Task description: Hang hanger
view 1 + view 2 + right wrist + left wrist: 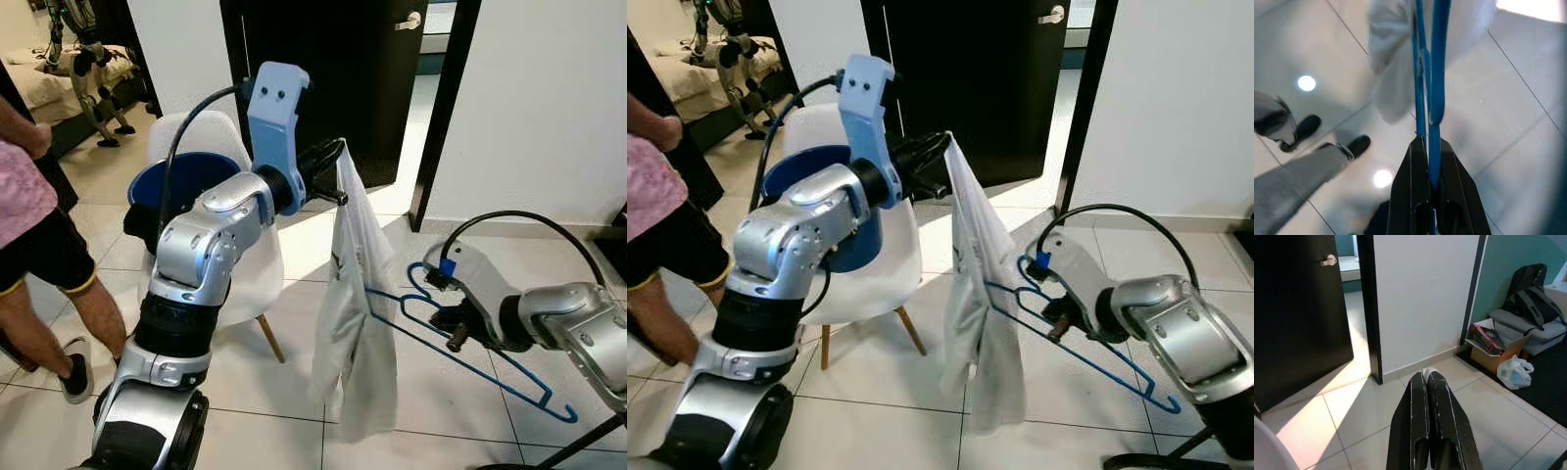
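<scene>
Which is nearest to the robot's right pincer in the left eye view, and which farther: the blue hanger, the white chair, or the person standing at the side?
1. The blue hanger, clamped in the right pincer itself.
2. The white chair, across the hanging white garment, toward the robot's left.
3. The person, at the far left edge, beyond the chair.

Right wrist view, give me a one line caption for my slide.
Right gripper clamped on the blue hanger, whose far end reaches into the white garment above a glossy tiled floor.

bright daylight, floor glare, blurred wrist edges
</scene>
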{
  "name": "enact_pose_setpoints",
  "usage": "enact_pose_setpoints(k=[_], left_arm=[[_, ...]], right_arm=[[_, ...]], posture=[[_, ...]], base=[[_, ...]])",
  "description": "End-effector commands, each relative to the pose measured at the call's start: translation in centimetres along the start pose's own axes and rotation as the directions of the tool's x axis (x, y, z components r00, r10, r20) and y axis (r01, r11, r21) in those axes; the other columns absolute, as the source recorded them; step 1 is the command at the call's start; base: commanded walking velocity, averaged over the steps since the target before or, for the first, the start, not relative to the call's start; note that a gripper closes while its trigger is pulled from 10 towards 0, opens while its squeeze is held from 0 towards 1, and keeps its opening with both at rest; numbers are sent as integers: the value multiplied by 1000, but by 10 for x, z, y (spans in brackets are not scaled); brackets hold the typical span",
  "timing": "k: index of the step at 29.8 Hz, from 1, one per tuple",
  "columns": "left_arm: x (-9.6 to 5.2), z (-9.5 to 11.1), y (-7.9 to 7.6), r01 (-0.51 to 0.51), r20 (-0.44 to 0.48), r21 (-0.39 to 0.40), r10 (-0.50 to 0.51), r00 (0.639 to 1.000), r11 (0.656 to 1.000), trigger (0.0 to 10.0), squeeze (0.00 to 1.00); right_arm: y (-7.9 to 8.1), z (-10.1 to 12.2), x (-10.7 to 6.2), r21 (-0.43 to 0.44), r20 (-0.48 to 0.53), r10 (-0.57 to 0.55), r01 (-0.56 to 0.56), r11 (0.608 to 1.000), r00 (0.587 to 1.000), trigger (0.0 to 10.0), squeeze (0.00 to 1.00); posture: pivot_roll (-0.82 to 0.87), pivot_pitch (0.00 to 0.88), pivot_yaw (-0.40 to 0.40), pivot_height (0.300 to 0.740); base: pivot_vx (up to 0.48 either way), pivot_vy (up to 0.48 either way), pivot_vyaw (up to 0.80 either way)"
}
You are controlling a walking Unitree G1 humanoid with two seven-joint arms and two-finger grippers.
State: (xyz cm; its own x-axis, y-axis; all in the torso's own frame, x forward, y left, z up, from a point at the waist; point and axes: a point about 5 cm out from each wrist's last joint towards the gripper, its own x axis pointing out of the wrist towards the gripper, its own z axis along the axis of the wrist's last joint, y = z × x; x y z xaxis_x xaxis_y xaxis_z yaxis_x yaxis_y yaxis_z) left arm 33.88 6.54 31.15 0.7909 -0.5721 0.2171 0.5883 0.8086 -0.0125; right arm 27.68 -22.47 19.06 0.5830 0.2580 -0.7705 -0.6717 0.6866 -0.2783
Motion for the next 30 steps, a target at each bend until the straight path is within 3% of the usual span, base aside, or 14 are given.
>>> enact_pose_setpoints(k=[1, 8, 9, 12, 17, 19, 21, 25, 28, 30], left_arm=[[-3, 15, 6, -25, 55, 36, 23, 998, 999, 10000, 0], [-11, 1, 19, -61, -14, 176, 64, 998, 983, 10000, 0], [-15, -4, 16, -21, -40, 212, 30, 999, 977, 10000, 0], [-17, -7, 13, 18, -61, 231, -4, 998, 973, 10000, 0], [-28, -19, 1, 167, -144, 283, -131, 981, 944, 10000, 0], [-31, -22, -5, 212, -153, 273, -175, 972, 938, 10000, 0], [-37, -23, -21, 307, -138, 235, -281, 950, 922, 10000, 0], [-39, -23, -30, 354, -121, 222, -334, 935, 909, 10000, 0], [-41, -24, -45, 427, -82, 171, -419, 904, 888, 10000, 0], [-43, -24, -49, 452, -70, 157, -446, 892, 878, 10000, 0]], right_arm=[[-1, -10, 3, 13, -55, -15, 15, 1000, 998, 10000, 0], [-29, -35, -15, 17, -179, -154, 160, 987, 972, 10000, 0], [-35, -42, -20, 16, -214, -186, 194, 981, 959, 10000, 0], [-40, -47, -24, 15, -236, -206, 215, 976, 950, 10000, 0], [-49, -50, -28, 14, -260, -246, 259, 966, 934, 10000, 0], [-53, -47, -28, 27, -243, -274, 289, 957, 930, 10000, 0], [-61, -38, -25, 81, -181, -328, 346, 935, 927, 10000, 0], [-64, -32, -22, 124, -138, -348, 365, 923, 927, 10000, 0], [-62, -2, -10, 330, 66, -344, 304, 893, 937, 10000, 0], [-62, 14, -6, 451, 171, -354, 246, 858, 919, 10000, 0]], posture=[[-113, 0, 33, 740], [-121, 0, 33, 740], [-120, 0, 29, 740], [-120, 0, 29, 740], [-119, 0, 27, 740], [-118, 0, 25, 740], [-117, 0, 25, 740], [-117, 0, 25, 740], [-115, 0, 25, 740], [-113, 0, 25, 740]], base=[[0, 0, 0], [0, 0, 0], [0, 0, 0], [0, 0, 0], [0, 0, 0], [0, 0, 0], [0, 0, 0], [0, 0, 0], [0, 0, 0], [0, 0, 0]])
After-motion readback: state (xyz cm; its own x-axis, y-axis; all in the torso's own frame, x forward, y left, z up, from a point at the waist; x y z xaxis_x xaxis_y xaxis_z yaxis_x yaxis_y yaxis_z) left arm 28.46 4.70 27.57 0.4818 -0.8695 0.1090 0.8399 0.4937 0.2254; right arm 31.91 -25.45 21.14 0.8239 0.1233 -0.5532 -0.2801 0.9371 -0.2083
